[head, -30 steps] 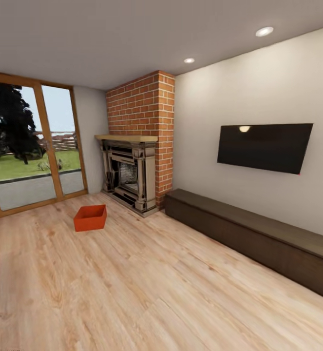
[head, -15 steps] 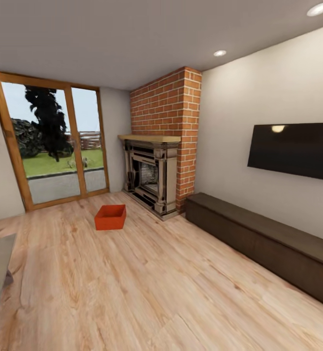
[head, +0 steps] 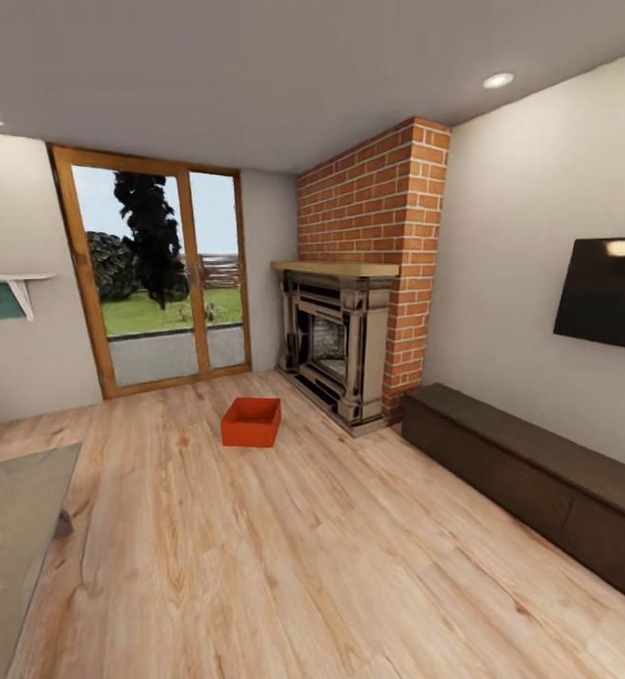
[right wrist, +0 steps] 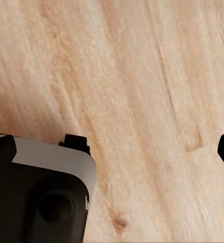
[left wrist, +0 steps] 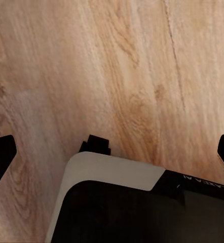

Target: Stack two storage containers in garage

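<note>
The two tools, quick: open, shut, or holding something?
Left tool: open, holding nothing, fingertips wide apart over the wood floor.
Right tool: open, holding nothing.

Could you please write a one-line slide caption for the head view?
Living room: one orange-red storage container on the wood-plank floor before the brick fireplace.

Orange-red storage container [head: 251, 422], seemingly empty, upright

Wood floor [head: 284, 556], brick fireplace [head: 350, 349] far, glass doors [head: 166, 283] to its left, cabinet [head: 538, 486] and TV [head: 604, 292] right
</note>
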Controlling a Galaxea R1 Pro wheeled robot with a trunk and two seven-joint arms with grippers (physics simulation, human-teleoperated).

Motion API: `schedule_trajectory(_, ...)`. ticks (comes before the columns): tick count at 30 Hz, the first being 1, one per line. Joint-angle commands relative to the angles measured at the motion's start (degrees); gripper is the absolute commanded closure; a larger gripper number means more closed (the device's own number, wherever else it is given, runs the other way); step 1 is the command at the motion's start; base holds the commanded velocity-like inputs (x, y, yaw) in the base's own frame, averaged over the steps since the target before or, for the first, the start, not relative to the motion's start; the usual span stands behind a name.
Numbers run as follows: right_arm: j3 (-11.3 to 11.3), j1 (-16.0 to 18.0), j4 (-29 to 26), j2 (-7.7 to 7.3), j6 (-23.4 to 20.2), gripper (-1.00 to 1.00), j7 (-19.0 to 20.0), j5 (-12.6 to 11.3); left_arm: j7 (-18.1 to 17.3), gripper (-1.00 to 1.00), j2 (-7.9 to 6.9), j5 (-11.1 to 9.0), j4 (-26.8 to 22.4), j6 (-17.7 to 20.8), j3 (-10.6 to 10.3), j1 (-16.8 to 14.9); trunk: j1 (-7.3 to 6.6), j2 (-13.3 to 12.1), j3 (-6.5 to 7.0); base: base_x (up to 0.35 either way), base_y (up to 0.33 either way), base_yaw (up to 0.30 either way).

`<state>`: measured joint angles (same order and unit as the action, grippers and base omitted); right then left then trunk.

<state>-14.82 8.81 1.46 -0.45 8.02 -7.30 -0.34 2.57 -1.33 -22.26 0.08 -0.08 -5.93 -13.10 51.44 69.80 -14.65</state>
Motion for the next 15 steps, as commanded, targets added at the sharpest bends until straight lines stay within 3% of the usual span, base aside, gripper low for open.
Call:
schedule_trajectory(1, -0.30, 0.06, 0.14, 0.01, 0.27, -1.00, -0.17, -0.05, 0.15, -1.00, 0.01, -0.45, 0.01, -0.01, -0.49, -0.05, 0.04, 0.04, -0.07, 0.323, 0.000, 0.282)
schedule_trajectory(15, -0.30, 0.06, 0.14, -0.01, 0.32, -1.00, -0.17, -0.05, 0.15, -1.00, 0.01, -0.51, 0.01, -0.07, -0.49, -0.06, 0.04, 0.04, -0.07, 0.323, 0.000, 0.266)
